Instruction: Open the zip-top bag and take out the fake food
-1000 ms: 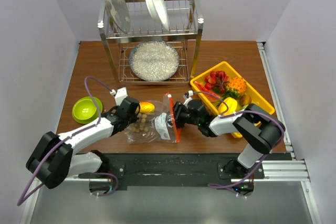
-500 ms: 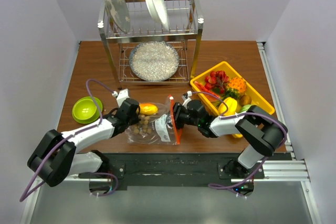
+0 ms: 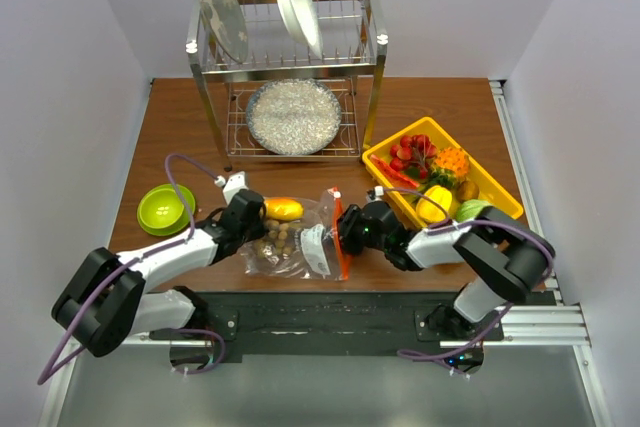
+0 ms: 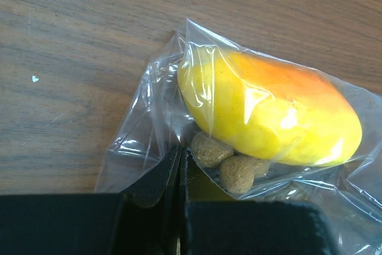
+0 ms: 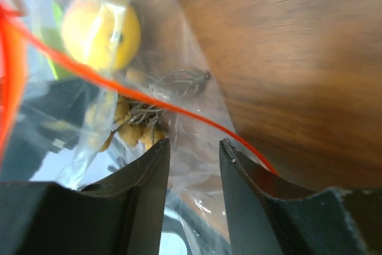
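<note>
The clear zip-top bag [image 3: 305,247] lies on the wooden table between my two grippers, its orange-red zipper strip [image 3: 338,237] on the right. Inside are fake food pieces: a yellow-orange mango [image 3: 283,209] and a cluster of brown balls [image 3: 275,239]. My left gripper [image 3: 256,235] is shut on the bag's closed left corner; in the left wrist view its jaws [image 4: 181,153] pinch plastic just below the mango [image 4: 268,117] and balls [image 4: 230,165]. My right gripper [image 3: 346,231] is open at the bag's mouth. Bag film lies between its fingers [image 5: 194,144], and the zipper strip [image 5: 179,110] runs just past the tips.
A yellow bin [image 3: 505,195] of toy foods stands at the right, close behind my right arm. A green bowl [image 3: 165,207] sits at the left. A metal dish rack [image 3: 375,57] at the back holds a plate, a white bowl and a round pan [image 3: 294,115].
My left jaws have closed onto the bag's corner. The right gripper and the bag's zipper end have shifted a little to the right and toward the near edge.
</note>
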`<state>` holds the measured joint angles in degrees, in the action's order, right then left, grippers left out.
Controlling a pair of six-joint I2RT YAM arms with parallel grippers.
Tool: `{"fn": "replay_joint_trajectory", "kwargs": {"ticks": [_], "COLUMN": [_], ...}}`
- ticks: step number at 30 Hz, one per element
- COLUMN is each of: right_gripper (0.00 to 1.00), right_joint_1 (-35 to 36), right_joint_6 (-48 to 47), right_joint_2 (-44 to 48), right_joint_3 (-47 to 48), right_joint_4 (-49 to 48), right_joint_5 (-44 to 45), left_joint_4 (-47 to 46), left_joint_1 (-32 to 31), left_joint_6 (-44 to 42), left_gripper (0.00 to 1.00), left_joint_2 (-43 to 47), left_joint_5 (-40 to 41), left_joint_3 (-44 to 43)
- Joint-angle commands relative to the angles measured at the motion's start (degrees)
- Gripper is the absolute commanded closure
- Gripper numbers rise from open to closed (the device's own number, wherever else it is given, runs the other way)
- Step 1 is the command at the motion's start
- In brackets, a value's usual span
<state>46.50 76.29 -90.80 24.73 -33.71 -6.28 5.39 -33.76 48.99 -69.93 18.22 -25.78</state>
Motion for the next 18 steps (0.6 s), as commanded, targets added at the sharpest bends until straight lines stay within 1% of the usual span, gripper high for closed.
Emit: {"fn": "replay_joint_trajectory", "kwargs": {"ticks": [1,5,7,11,12,13,16,18], "right_gripper": [0.56,0.58,0.59,0.61,0.62,0.62,0.63,0.64], "right_joint_1": [-0.4,0.2,0.4,0.9,0.9,0.9,1.0,1.0], "right_joint_6": [-0.7,-5.1,-8.5,-13.8,-14.8,-15.6,-19.0,-21.4], "right_joint_2": [7.5,10.3,9.7,6.6,5.2,4.6,2.4,1.2], "right_joint_3": [-0.1,4.2,8.0,12.1,12.6,13.7,14.5,14.4], "right_joint_4": [8.0,11.7,13.1,14.5,13.7,13.4,11.5,9.3], "right_joint_5": [8.0,6.5,3.7,0.6,-1.1,-1.6,-3.1,-3.8], "left_joint_4": [1.2,0.2,-1.1,-0.9,-0.3,-0.1,1.3,3.5], "left_joint_1": [0.3,0.3,0.3,0.4,0.4,0.6,1.0,1.1], "left_joint_6": [0.7,0.0,-0.6,-2.1,-2.6,-3.1,-5.5,-6.6], "left_gripper": [0.96,0.97,0.97,0.97,0.95,0.90,0.81,0.79], "left_joint_2": [1.4,2.7,3.3,2.8,2.9,3.0,3.8,4.4], "left_joint_5": [-0.6,-2.2,-3.7,-5.1,-5.3,-5.6,-6.7,-7.0], "left_joint_3": [1.7,2.5,2.6,0.7,0.2,-1.1,-4.3,-6.0]}}
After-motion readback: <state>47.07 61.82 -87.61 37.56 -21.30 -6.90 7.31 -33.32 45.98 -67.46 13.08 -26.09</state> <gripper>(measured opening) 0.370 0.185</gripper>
